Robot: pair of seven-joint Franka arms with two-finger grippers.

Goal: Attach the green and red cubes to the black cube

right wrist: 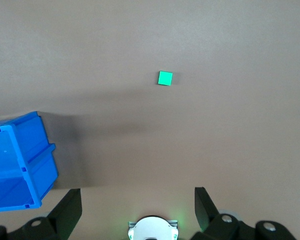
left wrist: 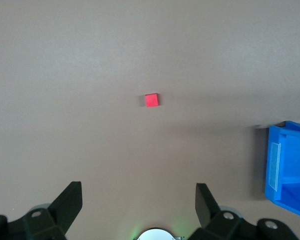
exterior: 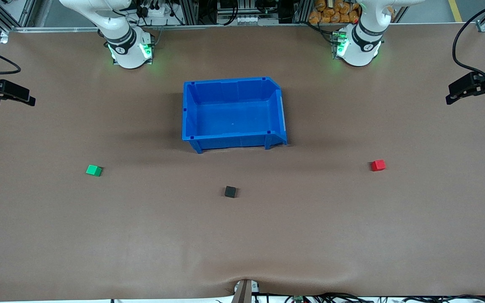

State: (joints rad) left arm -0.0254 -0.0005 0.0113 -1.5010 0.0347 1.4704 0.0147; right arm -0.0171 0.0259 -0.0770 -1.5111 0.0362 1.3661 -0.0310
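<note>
The black cube (exterior: 230, 192) lies on the brown table, nearer to the front camera than the blue bin. A green cube (exterior: 94, 170) (right wrist: 165, 78) sits toward the right arm's end, and a red cube (exterior: 378, 165) (left wrist: 151, 100) sits toward the left arm's end. All three stand apart from one another. My left gripper (exterior: 453, 94) (left wrist: 139, 197) hangs open and empty high over the table's edge at its own end, well away from the red cube. My right gripper (exterior: 28, 97) (right wrist: 138, 200) is likewise open and empty, high over its end, away from the green cube.
A large blue bin (exterior: 192, 126) (left wrist: 289, 170) (right wrist: 20, 160) stands empty at mid-table between the arm bases and the cubes. The arm bases (exterior: 131, 52) (exterior: 358, 48) stand along the table's edge farthest from the front camera. Cables run along the nearest edge.
</note>
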